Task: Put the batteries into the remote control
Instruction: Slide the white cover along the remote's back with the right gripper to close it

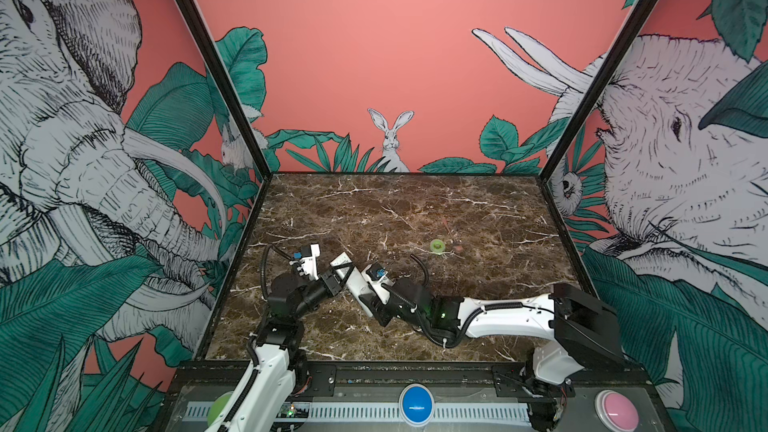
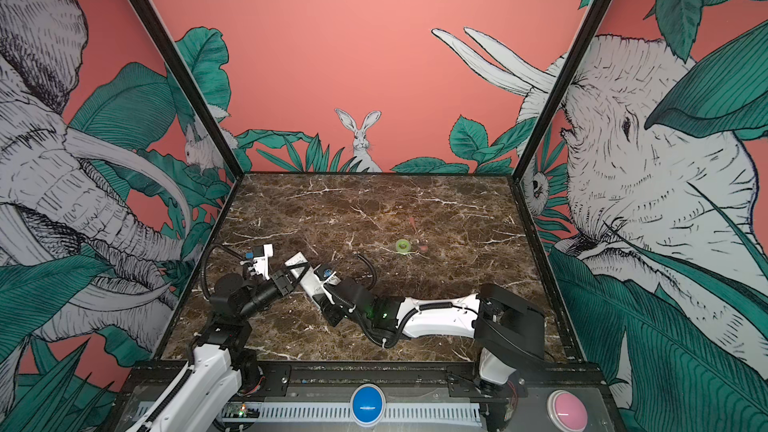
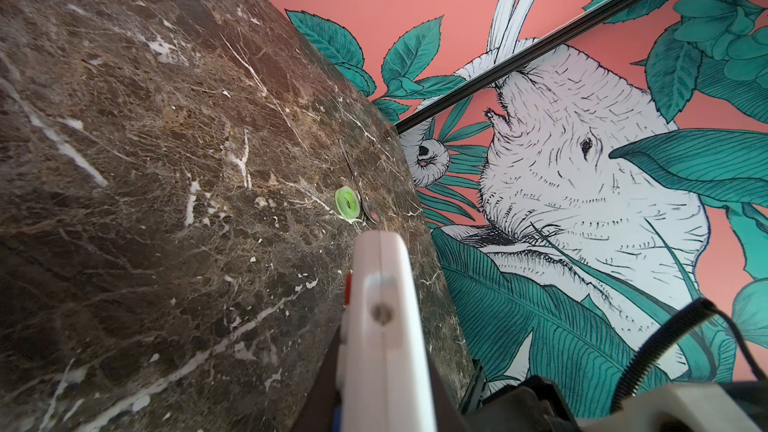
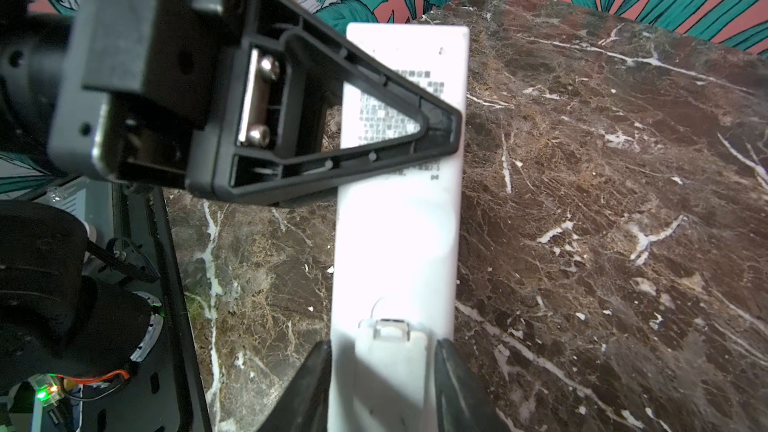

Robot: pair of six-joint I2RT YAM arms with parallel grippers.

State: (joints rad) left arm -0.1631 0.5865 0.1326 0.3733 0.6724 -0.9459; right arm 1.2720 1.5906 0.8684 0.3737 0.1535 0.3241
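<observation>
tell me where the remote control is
In both top views the remote control is front left of centre, clamped by the left gripper, its near end inside the right gripper.

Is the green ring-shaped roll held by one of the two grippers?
No, in a top view the green roll lies free on the table, with nothing closed around it.

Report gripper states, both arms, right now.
Left gripper: shut on the remote control.
Right gripper: jaws flank the remote control's end; whether they grip it cannot be told.
</observation>
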